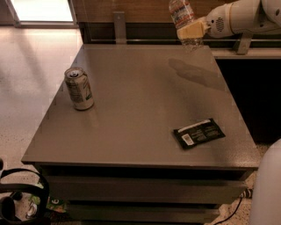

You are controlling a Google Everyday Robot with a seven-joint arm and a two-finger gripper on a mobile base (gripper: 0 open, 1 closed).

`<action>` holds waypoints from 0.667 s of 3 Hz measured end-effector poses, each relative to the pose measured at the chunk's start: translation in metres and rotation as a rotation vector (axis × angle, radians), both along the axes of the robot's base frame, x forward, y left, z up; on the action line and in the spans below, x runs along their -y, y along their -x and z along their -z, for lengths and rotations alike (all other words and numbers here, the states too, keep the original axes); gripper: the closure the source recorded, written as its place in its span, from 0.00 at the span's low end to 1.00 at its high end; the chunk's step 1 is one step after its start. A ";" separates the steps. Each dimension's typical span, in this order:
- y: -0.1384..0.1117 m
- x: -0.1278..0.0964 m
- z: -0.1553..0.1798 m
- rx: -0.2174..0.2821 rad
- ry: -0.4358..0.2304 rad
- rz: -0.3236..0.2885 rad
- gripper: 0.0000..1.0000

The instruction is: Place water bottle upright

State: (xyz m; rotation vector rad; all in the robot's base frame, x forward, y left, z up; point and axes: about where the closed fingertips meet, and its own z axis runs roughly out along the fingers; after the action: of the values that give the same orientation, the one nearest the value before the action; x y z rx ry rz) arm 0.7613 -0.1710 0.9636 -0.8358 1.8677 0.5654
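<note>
gripper (188,32) is sitting top right, wearing pale yellow fingers (193,30) | arm (246,15) is showing smooth white rounded shell, dotted round grille

Water bottle (181,12), apparently near-upright, in tool (189,30)

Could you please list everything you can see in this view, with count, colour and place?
water bottle: one, clear with pale label, held in the air over the table's far right edge, slightly tilted.
soda can: one, green and white, upright on the table's left side.
packet: one, black, flat near the table's front right.
table: one, grey, centre.
looped object: one, black, floor at lower left.
gripper: one, yellowish, shut on the water bottle, top right.
arm: one, white, top right.
</note>
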 end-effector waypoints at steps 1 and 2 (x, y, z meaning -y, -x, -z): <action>0.005 -0.002 -0.008 0.135 -0.103 -0.105 1.00; 0.012 0.002 -0.006 0.220 -0.123 -0.162 1.00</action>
State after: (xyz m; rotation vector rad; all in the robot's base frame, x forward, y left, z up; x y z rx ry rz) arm 0.7495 -0.1733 0.9697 -0.9338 1.5593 0.6542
